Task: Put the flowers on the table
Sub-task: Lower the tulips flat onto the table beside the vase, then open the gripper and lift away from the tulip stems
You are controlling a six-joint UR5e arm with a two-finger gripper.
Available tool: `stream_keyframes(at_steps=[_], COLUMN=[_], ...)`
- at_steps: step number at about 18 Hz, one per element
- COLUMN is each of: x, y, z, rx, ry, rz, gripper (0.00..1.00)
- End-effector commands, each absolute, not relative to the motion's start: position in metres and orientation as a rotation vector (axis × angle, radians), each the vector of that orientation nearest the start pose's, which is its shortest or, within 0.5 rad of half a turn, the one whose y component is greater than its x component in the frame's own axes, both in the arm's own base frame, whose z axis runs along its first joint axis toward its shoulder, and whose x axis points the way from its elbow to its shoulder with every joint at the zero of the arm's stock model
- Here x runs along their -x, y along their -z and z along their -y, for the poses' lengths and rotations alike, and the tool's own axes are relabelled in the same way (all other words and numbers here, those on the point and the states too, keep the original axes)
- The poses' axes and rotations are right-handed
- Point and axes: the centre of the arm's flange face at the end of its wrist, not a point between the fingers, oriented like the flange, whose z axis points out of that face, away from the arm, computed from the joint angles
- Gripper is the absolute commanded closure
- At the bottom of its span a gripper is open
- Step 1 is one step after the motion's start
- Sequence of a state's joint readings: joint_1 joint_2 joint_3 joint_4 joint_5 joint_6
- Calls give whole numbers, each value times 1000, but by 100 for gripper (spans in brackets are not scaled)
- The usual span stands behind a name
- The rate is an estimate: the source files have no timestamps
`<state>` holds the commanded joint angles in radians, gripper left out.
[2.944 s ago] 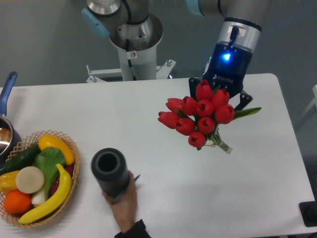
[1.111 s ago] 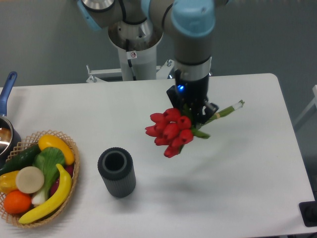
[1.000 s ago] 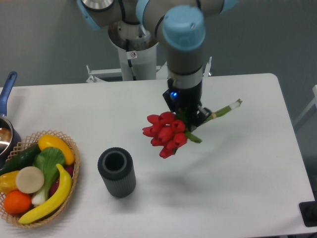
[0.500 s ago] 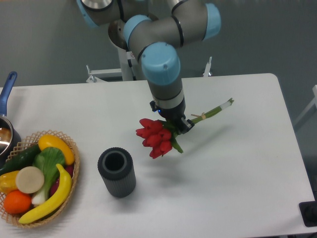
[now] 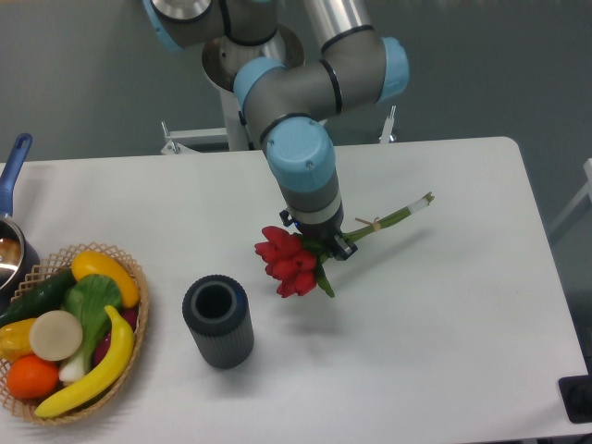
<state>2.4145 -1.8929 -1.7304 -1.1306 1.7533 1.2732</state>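
Note:
The flowers (image 5: 289, 263), a bunch of red tulips with green leaves, lie nearly level over the middle of the white table (image 5: 444, 324). Their long green stems (image 5: 393, 217) point up and to the right, tied with a thin band. My gripper (image 5: 328, 248) comes down from above and is shut on the flowers where the blooms meet the stems. The arm's wrist hides most of the fingers. A shadow falls on the table just under the bunch, and I cannot tell whether the blooms touch the surface.
A dark grey ribbed vase (image 5: 218, 320) stands upright to the lower left of the blooms. A wicker basket (image 5: 129, 351) of fruit and vegetables sits at the left edge, with a blue-handled pot (image 5: 11, 199) behind it. The robot base (image 5: 250, 74) rises behind the table.
The arm has swung left and down from the right rear, tipping the bunch from upright to nearly level. A hand that held the vase earlier is gone. Over the last half second the flowers sank slightly.

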Motion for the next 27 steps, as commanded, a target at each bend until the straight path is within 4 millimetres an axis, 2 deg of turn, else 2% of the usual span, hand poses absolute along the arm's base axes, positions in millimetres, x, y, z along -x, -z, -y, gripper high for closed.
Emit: stream_keyframes(at_steps=[5, 7, 9, 10, 12, 13, 15, 18, 20, 22, 25, 26, 27], x=[358, 359, 361, 362, 362, 363, 365, 369, 367, 365, 369, 368, 372], y=[-276, -274, -275, -275, -274, -274, -276, -288, -328, -352, -405, -418, -420], z=[-472, -474, -474, -474, -475, -475, -473, -468, -461, -455, -436, -429, -423], rx=[3245, 3243, 3235, 3231, 3230, 3229, 3228, 3205, 3139, 3054, 2958, 2950, 2954], ry=[-75, -77, -97, -104, -107, -111, -117, -133, -198, -197, -261, -288, -286], rz=[-721, -728, -721, -719, -719, -718, -712, -748, -740, -691, -612, -597, -579], gripper=[62, 49, 47, 38, 30, 23, 21, 0, 0, 0, 0, 0, 0])
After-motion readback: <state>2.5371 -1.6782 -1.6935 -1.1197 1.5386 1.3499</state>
